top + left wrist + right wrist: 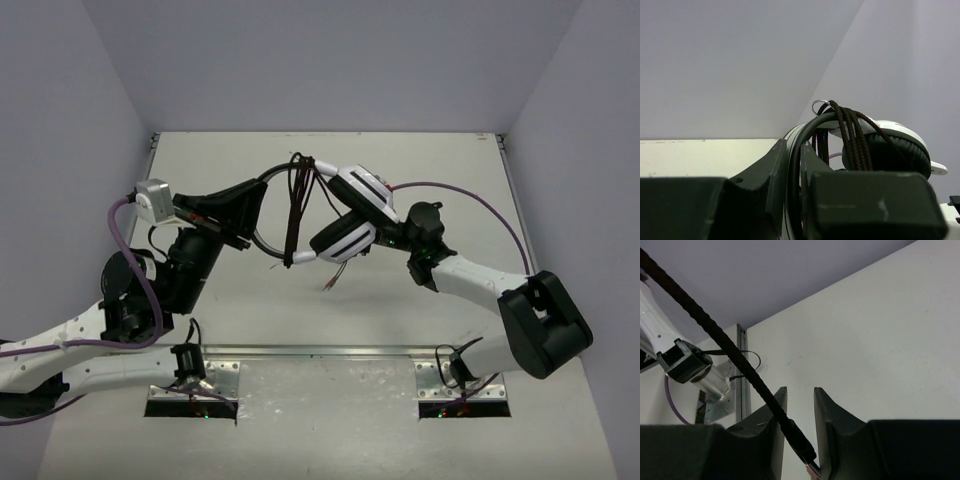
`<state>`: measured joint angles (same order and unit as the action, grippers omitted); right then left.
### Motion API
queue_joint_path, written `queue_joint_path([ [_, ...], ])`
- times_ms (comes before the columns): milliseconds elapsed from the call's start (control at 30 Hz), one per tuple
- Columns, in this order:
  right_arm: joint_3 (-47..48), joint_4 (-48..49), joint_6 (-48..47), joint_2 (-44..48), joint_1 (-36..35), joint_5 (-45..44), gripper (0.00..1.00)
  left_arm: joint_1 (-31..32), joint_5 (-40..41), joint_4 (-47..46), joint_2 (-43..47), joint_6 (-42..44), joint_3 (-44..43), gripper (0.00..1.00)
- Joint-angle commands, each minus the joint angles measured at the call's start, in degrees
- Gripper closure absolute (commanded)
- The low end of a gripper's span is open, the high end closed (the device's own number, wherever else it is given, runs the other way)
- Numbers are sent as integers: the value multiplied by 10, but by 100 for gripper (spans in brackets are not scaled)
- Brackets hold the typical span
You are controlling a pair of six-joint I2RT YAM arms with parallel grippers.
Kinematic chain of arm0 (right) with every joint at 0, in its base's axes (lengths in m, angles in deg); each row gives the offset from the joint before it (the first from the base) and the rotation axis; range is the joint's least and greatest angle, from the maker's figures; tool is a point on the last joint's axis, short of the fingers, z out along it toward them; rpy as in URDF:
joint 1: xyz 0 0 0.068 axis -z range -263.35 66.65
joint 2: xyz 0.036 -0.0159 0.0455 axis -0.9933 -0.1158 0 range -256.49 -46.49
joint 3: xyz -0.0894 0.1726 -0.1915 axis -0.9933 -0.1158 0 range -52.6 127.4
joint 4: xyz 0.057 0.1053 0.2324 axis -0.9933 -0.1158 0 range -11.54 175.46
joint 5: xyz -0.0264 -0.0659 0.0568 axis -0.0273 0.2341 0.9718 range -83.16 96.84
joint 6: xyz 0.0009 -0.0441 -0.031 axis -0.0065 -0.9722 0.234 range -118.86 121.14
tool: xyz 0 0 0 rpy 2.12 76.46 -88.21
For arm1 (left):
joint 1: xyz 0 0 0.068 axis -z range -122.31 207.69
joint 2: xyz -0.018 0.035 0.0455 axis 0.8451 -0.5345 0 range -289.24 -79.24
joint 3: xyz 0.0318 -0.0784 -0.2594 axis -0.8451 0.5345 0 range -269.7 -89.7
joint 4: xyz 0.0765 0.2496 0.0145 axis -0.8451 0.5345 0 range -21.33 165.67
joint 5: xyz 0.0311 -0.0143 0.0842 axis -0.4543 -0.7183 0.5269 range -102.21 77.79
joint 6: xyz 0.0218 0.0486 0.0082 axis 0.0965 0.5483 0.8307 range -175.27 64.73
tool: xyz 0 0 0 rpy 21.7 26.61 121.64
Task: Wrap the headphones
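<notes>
The headphones (352,215) hang above the table, their white-and-black ear cups (900,145) to the right. My left gripper (794,145) is shut on the thin black headband (810,122); in the top view it (252,212) grips the band's left side. Several loops of the black cord (294,210) drape over the headband (272,175). My right gripper (800,392) is open. The cord's free end (715,332) slants down between its fingers. The plug (802,442) lies by the right finger, unpinched. From above, this gripper (392,238) is mostly hidden beside the lower ear cup.
Purple robot cables (480,205) arc over the table behind the right arm and around the left arm (125,250). A metal rail (330,352) with the arm mounts runs along the near edge. Grey walls close in the table on three sides.
</notes>
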<state>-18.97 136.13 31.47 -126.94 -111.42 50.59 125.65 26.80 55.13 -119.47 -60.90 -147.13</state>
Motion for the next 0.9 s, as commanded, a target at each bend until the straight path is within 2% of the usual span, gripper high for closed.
queue_joint_path([
  [0, -6, 34, 5, -2, -7, 1, 72, 4, 17, -111, 10, -11, -33, 100],
  [167, -20, 31, -2, -5, -14, -7, 75, 4, 38, -129, 2, 3, -37, 100],
  [267, -34, 43, -1, -5, -20, -10, 85, 4, 62, -142, -7, 14, -41, 100],
  [433, -56, 52, -4, 6, -30, -16, 85, 4, 95, -172, -22, 36, -43, 100],
  [500, -67, 48, -10, 13, -41, -24, 89, 4, 120, -192, -26, 40, -38, 100],
  [600, -81, 29, -33, 27, -74, -42, 88, 4, 157, -241, -34, 69, -19, 99],
  [700, -89, -6, -75, 53, -127, -81, 98, 2, 191, -298, -54, 115, 0, 100],
  [867, -88, -61, -112, 116, -212, -145, 96, -2, 208, -365, -88, 163, 24, 100],
])
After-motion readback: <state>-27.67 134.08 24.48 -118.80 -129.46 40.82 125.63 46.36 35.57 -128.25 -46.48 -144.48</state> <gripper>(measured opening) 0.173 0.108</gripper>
